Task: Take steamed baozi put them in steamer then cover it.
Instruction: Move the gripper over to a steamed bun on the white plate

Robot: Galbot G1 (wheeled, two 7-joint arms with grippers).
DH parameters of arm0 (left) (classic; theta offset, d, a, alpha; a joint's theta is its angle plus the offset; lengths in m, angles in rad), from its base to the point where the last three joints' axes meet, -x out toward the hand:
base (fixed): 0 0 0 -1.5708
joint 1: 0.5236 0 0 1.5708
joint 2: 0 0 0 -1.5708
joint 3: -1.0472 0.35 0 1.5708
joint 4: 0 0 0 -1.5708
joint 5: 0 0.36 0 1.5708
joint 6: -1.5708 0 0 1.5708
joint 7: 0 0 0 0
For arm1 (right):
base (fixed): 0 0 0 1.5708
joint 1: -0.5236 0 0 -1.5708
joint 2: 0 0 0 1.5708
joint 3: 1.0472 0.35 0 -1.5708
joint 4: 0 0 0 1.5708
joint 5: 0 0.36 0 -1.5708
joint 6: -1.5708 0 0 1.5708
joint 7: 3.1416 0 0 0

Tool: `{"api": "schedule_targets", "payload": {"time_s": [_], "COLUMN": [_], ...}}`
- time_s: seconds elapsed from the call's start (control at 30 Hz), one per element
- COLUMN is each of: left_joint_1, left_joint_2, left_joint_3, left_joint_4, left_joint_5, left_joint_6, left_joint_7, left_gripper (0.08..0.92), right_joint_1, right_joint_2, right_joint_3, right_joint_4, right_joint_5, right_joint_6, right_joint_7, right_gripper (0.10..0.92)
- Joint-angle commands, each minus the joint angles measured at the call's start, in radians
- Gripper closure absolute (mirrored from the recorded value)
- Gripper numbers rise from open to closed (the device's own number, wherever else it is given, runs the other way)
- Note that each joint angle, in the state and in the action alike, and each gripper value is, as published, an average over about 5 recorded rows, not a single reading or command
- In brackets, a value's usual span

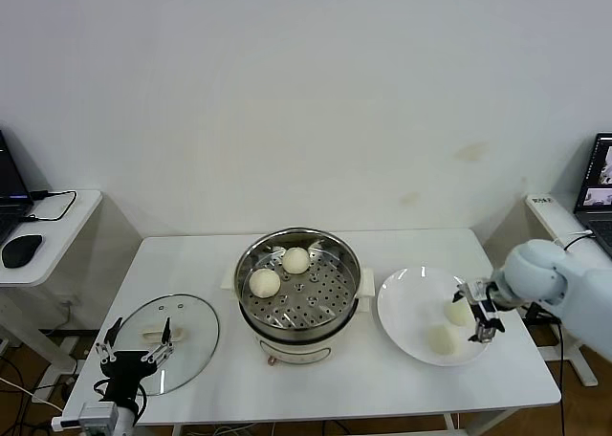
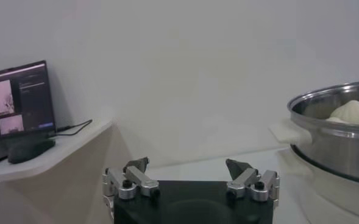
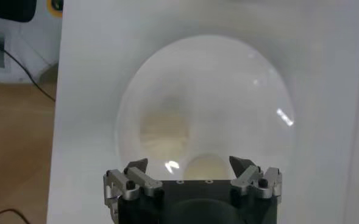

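Observation:
The steamer stands mid-table, with two steamed baozi on its perforated tray, one toward the back and one toward the left. Two more baozi lie on the white plate to its right. My right gripper hovers open over the plate's right side. In the right wrist view a baozi sits just below and between the open fingers of that gripper. My left gripper is open and empty above the glass lid.
The left wrist view shows the steamer wall with a baozi inside. A side table at the left carries a laptop and a mouse. Another laptop stands at the far right. The wall rises behind the table.

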State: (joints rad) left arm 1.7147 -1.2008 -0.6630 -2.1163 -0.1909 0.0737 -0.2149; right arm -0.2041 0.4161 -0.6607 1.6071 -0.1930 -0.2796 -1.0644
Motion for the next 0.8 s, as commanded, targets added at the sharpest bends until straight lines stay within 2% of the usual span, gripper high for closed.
{"api": "schedule_targets", "payload": {"time_s": [0.03,0.47,0.8], "left_joint_1": [0.001,0.002,-0.002], "left_joint_2": [-0.001,0.0,0.001], "left_joint_3": [-0.001,-0.01,-0.01], "left_joint_4": [-0.001,0.001,0.003], "left_joint_5": [0.001,0.003,0.002], "left_joint_6": [0.0,0.002,0.003], "left_joint_7": [0.001,0.002,0.003], "left_gripper": [0.177,0.177,0.177], "right_joint_1": [-0.147,-0.146,-0.138], "right_joint_2": [0.02,0.084,0.114], "right_joint_3": [0.094,0.091,0.088], "right_joint_4": [-0.028,-0.081,-0.11], "right_joint_5": [-0.046,-0.03,-0.012], "right_joint_6": [0.022,0.009,-0.005], "right_joint_7": [0.042,0.064,0.067], "right_gripper": [0.203,0.208,0.289]}}
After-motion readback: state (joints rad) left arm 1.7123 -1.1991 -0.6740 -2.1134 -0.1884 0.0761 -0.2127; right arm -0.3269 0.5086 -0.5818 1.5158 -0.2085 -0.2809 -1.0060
